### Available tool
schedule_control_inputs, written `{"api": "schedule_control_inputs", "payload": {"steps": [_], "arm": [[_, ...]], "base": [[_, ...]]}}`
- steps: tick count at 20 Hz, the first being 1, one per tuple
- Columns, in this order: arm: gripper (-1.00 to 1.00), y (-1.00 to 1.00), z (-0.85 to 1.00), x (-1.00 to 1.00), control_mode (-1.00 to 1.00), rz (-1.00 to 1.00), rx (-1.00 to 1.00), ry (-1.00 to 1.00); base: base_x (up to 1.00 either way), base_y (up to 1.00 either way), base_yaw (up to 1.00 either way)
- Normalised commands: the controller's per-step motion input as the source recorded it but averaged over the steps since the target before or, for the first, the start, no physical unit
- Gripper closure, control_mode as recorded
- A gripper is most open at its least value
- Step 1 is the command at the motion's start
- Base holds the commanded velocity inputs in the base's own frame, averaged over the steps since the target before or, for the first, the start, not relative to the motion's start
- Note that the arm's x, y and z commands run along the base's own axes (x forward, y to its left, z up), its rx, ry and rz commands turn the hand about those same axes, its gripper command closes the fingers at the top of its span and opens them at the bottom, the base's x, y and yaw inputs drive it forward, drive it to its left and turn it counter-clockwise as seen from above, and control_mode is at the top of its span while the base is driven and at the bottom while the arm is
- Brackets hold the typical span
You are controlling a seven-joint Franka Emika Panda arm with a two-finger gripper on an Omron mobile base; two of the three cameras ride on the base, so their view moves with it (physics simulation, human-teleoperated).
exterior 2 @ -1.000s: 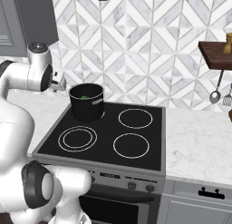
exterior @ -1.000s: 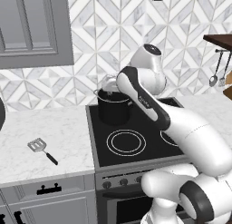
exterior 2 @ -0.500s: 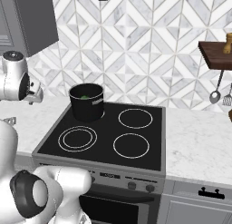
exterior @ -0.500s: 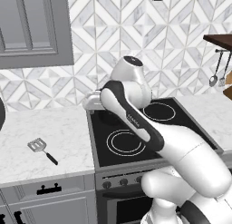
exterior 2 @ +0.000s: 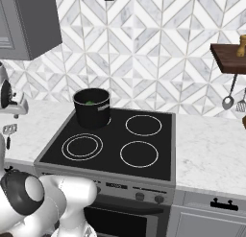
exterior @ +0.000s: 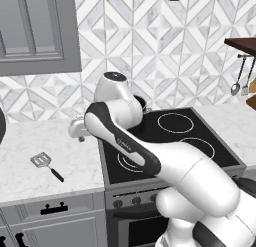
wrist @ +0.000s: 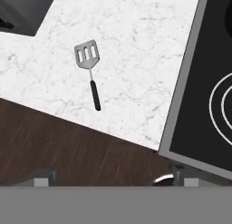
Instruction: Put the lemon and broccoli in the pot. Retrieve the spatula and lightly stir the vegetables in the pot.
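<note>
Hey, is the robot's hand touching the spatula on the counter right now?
Apart. In the left base view the hand hangs over the counter, with bare marble between it and the spatula lying nearer the front edge.

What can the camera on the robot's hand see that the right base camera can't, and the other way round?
The hand view alone gives the wooden floor below the counter edge and a clear look at the spatula's slotted blade and black handle. The right base view alone gives the pot with something green inside, the hanging utensils, the wooden shelf and the tiled wall. Both share the spatula, the marble counter and the stove top.
</note>
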Motion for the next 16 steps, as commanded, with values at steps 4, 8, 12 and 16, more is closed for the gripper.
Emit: {"api": "schedule_control_inputs", "payload": {"steps": [4, 8, 12, 16], "arm": [[-1.0, 0.38, -0.31, -0.01, -1.0, 0.0, -0.15, 0.0], [-1.0, 0.33, -0.44, -0.01, -1.0, 0.0, -0.01, 0.0], [-1.0, 0.13, -0.43, -0.19, -1.0, 0.0, 0.0, 0.0], [-1.0, 0.09, -0.48, -0.07, -1.0, 0.0, 0.01, -0.05]], "base": [[0.0, 0.0, 0.0], [0.0, 0.0, 0.0], [0.0, 0.0, 0.0], [0.0, 0.0, 0.0]]}}
